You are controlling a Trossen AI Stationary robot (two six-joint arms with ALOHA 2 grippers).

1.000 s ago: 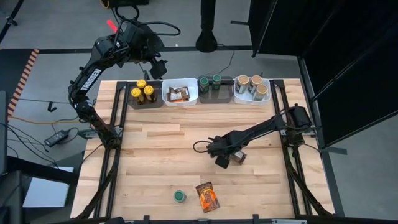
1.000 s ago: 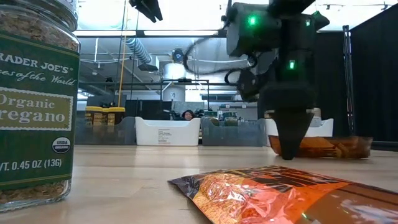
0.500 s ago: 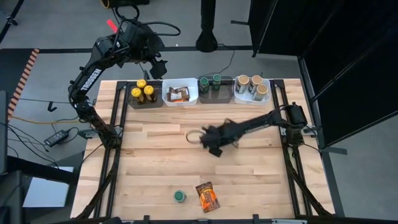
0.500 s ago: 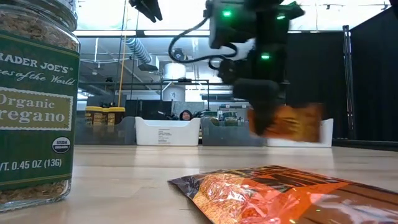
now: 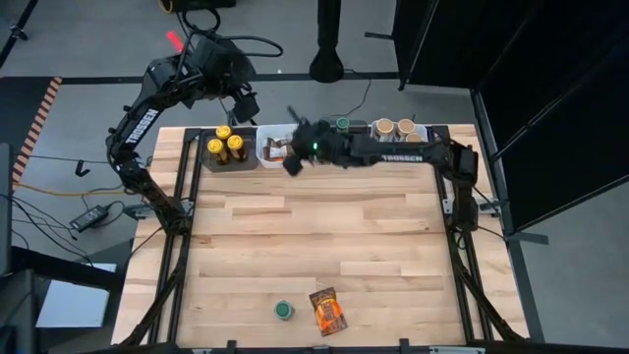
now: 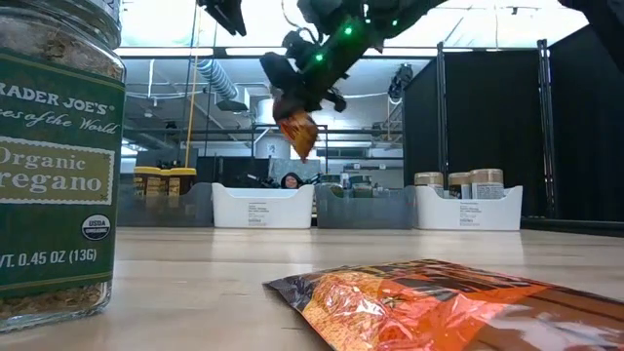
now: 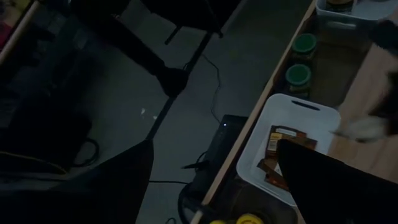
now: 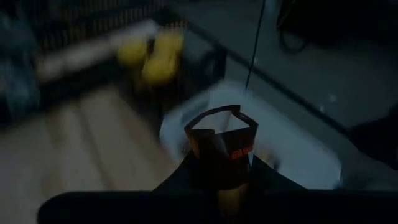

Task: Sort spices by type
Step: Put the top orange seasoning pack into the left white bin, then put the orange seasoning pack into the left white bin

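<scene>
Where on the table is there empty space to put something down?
Most of the wooden table is bare, from the row of four bins down to the near edge. Only a green-lidded glass jar and a flat orange packet sit there. It is crowded at the white plastic bin, where the right tool holds another orange packet. The left tool waits behind the table.

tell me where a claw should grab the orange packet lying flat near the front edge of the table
Probably from straight above, pinching across the orange packet at its narrow width near one short end. It lies flat on the wood, so its sides offer little to grip. The green-lidded jar stands apart beside it, leaving room.
</scene>
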